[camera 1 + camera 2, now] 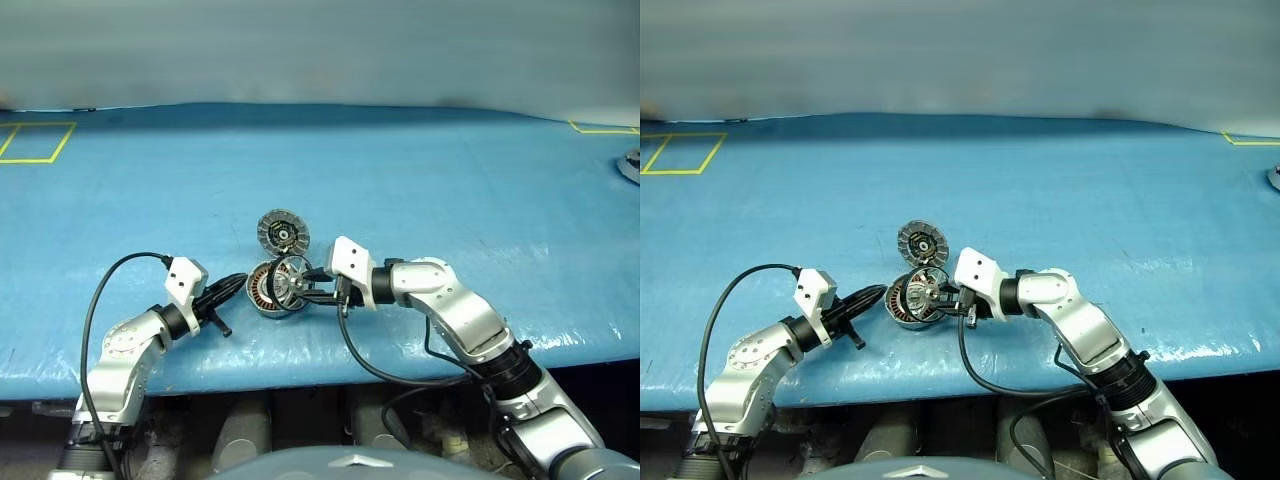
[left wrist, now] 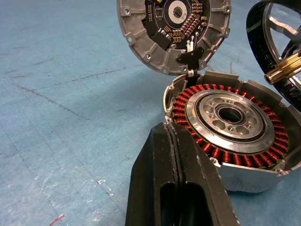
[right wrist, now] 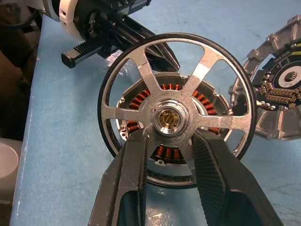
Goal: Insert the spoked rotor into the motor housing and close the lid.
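Blocking housing [image 2: 230,127] mouth: held spoked rotor [image 3: 178,110] | lid [image 2: 174,33] open behind

1. I see the motor housing [image 1: 266,290] on the table [image 1: 450,180], near its front edge.
2. The lid [image 1: 282,232] stands open behind it, joined at the rim.
3. The spoked rotor [image 1: 293,280] hangs against the housing's right side, in my right gripper [image 1: 318,290].
4. My left gripper [image 1: 236,282] sits at the housing's left.
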Robot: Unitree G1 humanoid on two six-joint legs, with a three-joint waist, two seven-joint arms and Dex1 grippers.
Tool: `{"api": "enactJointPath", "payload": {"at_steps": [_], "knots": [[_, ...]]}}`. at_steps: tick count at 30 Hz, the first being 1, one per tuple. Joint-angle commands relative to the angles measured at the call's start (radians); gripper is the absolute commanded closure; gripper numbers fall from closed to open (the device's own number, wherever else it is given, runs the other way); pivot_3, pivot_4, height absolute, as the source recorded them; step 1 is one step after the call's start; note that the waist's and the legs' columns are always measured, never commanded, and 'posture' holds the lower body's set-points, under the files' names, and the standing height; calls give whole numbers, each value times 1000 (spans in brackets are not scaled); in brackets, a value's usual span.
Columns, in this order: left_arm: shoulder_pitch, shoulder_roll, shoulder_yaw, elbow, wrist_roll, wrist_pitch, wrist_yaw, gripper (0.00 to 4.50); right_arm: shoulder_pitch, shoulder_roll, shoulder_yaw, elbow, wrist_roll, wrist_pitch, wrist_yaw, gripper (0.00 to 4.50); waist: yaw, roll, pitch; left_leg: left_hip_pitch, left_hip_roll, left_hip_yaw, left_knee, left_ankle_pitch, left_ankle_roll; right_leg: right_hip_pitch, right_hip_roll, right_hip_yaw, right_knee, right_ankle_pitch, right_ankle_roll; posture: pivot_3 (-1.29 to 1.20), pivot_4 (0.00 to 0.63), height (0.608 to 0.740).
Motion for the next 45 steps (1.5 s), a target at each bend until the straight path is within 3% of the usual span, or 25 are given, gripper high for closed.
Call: {"api": "enactJointPath", "payload": {"at_steps": [1, 35, 36, 41, 45], "knots": [[-6, -6, -3, -7, 5, -16, -3, 4500, -40, 28, -6, -17, -5, -13, -15, 3307, 0, 0, 0, 0, 0, 0, 0, 0, 0, 0, 0, 0, 0, 0, 0, 0, 150, 740], [-15, -5, 4, 7, 30, -27, 6, 4500, -39, 48, 45, 73, -34, 8, 35, 3307, 1, 0, 0, 2, 0, 0, 1, 0, 0, 2, 0, 0, 1, 0, 0, 0, 150, 740], [-16, -5, 4, 8, 32, -28, 8, 4500, -40, 47, 46, 74, -37, 6, 37, 2692, 1, 0, 0, 2, 0, 0, 1, 0, 0, 2, 0, 0, 1, 0, 0, 0, 150, 740], [-19, -8, 1, 9, 34, -29, 12, 4500, -35, 61, 32, 82, -64, -35, -10, 1188, 0, 0, 0, 2, 0, 0, 1, 0, 0, 1, 0, 0, 1, 0, 0, 0, 150, 740], [-20, -10, -2, 12, 35, -31, 16, 4500, -37, 75, 13, 79, -53, -29, -23, 1188, 0, 0, 0, 2, 0, 0, 1, 0, 0, 1, 0, 0, 1, 0, 0, 0, 150, 740]]}}
